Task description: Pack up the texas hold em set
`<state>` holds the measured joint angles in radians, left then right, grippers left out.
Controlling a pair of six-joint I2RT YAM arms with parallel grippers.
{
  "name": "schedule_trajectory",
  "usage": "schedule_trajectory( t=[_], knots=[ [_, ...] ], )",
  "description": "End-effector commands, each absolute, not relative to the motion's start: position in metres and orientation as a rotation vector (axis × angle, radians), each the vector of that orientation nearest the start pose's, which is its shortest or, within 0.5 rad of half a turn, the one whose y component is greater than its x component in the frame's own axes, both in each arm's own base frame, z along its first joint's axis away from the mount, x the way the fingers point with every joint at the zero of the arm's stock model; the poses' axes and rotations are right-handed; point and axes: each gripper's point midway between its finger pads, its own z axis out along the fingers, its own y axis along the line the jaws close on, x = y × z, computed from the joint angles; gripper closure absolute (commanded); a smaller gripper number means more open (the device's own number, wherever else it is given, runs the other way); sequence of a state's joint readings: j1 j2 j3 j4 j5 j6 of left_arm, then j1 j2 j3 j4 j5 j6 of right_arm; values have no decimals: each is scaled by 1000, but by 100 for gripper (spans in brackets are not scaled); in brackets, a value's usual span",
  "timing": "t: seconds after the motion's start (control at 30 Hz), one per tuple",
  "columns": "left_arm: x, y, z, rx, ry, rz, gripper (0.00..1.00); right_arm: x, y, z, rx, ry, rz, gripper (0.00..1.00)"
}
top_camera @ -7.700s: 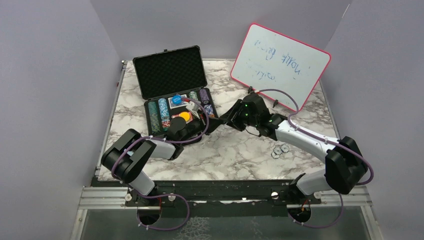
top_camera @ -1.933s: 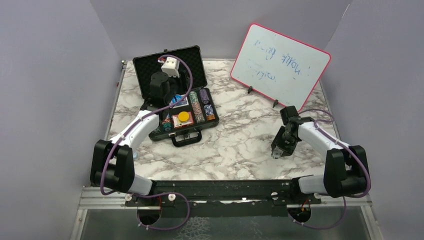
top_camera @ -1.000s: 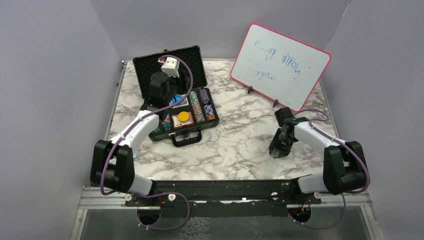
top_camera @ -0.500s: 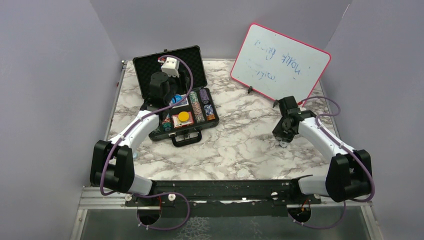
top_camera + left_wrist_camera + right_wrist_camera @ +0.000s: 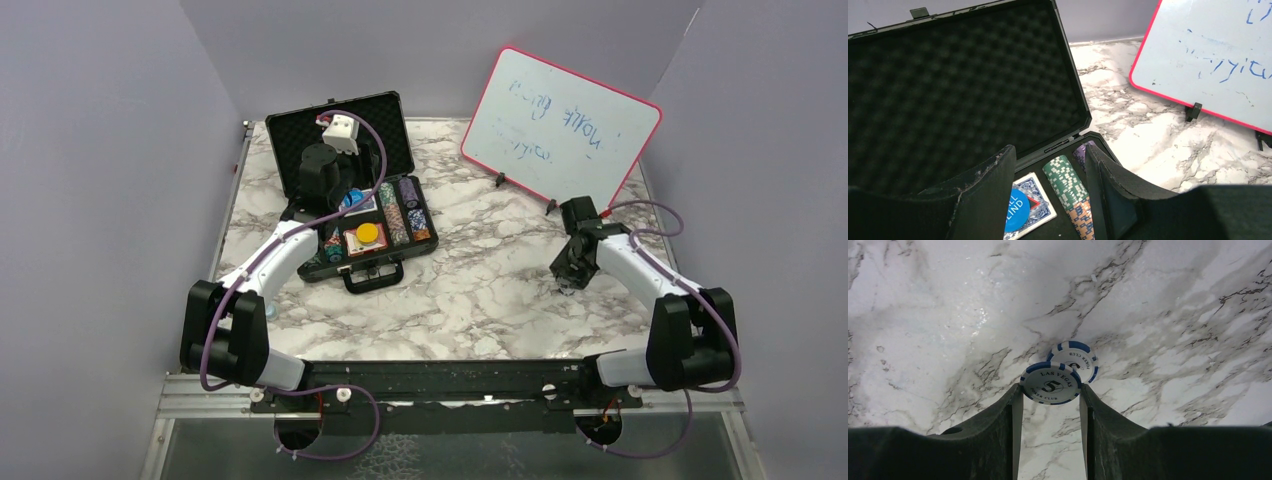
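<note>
The black case [image 5: 385, 120] lies open at the back left, foam lid up. Its tray holds rows of poker chips [image 5: 402, 210], a yellow button [image 5: 369, 233], and a blue button [image 5: 1015, 215] on a card deck [image 5: 1040, 205]. My left gripper [image 5: 1048, 150] hangs open over the tray with nothing between its fingers; a green and orange chip row [image 5: 1070, 192] shows below the gap. At the right, my right gripper [image 5: 1050, 390] is shut edge-on on a white and blue chip [image 5: 1050, 383]. A second such chip [image 5: 1083, 359] shows just beyond, partly covered.
A pink-framed whiteboard [image 5: 560, 125] stands on small feet at the back right, close behind the right gripper [image 5: 567, 275]. The case's handle [image 5: 372, 278] points toward the near edge. Grey walls close in both sides of the marble table [image 5: 470, 290].
The right gripper has come down and drawn back toward the whiteboard with the chip between its fingers. The left arm has risen over the case and opened its gripper.
</note>
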<state>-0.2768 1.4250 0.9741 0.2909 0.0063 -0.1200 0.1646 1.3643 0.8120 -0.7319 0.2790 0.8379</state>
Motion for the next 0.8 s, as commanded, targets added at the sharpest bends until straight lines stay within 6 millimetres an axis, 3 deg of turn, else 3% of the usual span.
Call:
schedule_trajectory(
  t=[0.0,0.27,0.63,0.77],
  knots=[
    [453,-133,257,116,1692,-297,44,250,16,35,1010,2559,-166,72],
    [454,-132,256,115,1698,-291,44,245,14,20,1022,2588,-177,68],
    [451,-132,258,124,1696,-295,44,241,9,23,1050,2574,-212,41],
    [448,-131,260,129,1691,-287,44,238,7,24,1070,2568,-220,36]
  ],
)
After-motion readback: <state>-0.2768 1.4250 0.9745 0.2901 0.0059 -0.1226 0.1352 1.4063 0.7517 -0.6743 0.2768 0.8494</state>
